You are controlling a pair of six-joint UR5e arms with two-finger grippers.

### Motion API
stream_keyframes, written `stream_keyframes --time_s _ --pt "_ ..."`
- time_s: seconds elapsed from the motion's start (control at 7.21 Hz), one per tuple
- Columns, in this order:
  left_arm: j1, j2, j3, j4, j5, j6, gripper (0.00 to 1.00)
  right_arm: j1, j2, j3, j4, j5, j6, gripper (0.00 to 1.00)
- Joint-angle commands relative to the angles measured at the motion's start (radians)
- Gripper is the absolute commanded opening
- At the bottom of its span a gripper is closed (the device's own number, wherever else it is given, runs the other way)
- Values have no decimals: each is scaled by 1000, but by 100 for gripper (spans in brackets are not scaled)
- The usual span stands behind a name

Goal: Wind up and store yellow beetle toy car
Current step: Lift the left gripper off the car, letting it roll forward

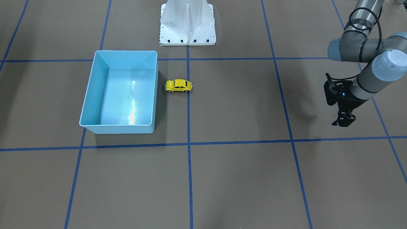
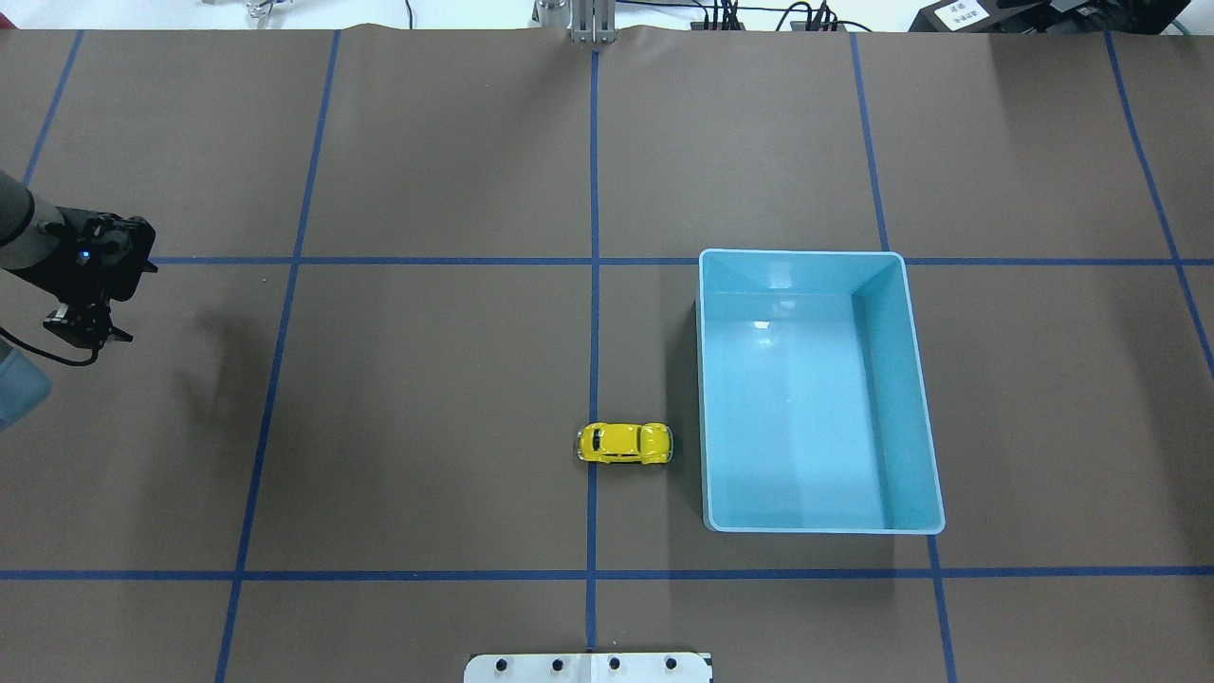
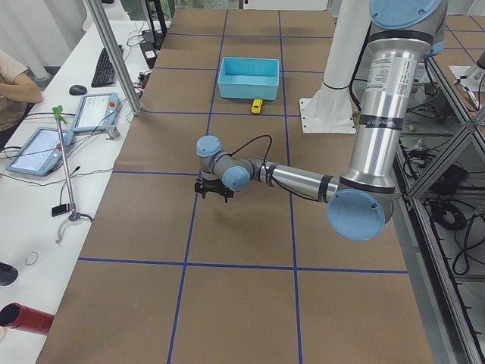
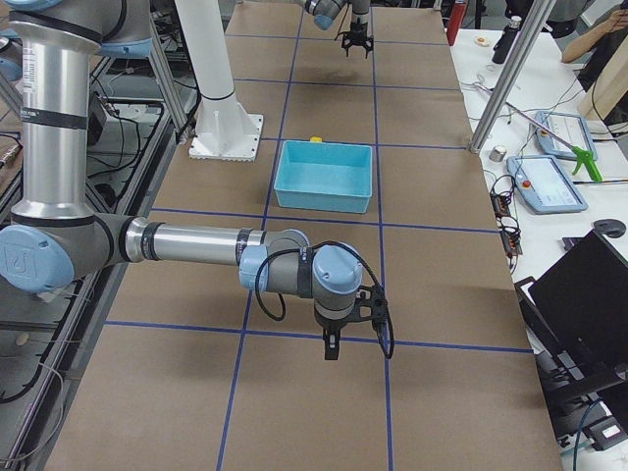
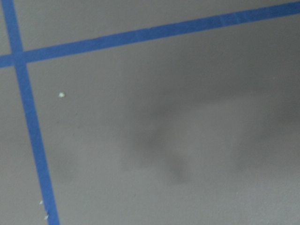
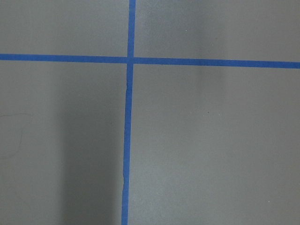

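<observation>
The yellow beetle toy car point(image 1: 178, 86) point(image 2: 625, 443) stands on its wheels on the brown table, on a blue tape line, just beside the long wall of the light-blue bin point(image 1: 95, 82) point(image 2: 918, 379). Nothing lies in the bin. My left gripper point(image 1: 343, 122) point(image 2: 90, 327) hangs open and holds nothing, low over the table far out on my left, well away from the car. My right gripper point(image 4: 331, 348) shows only in the exterior right view, hovering over a tape line far from the bin; it is open and empty. Both wrist views show only bare table and tape.
The white robot pedestal point(image 1: 187, 22) stands behind the car and bin. Blue tape divides the table into squares. Side benches carry tablets point(image 3: 42, 148), a keyboard and cables, and a person's arm point(image 3: 15, 80) rests at one bench. A metal post point(image 3: 114, 57) rises at the table edge.
</observation>
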Motion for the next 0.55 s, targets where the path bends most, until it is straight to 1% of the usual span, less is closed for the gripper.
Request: stream_keyframes --time_s 0.0,0.14,0.28,0.42 --pt "-85 27 1 29 -5 -239 100 0 -1 -1 0 1 0 100" --pt "-141 36 1 46 -47 -367 100 5 -21 25 0 4 -2 100" --pt "-227 39 1 130 -90 -453 100 3 -14 11 0 0 3 100" --pt "-314 42 4 258 -157 -522 100 3 -14 23 35 1 9 100"
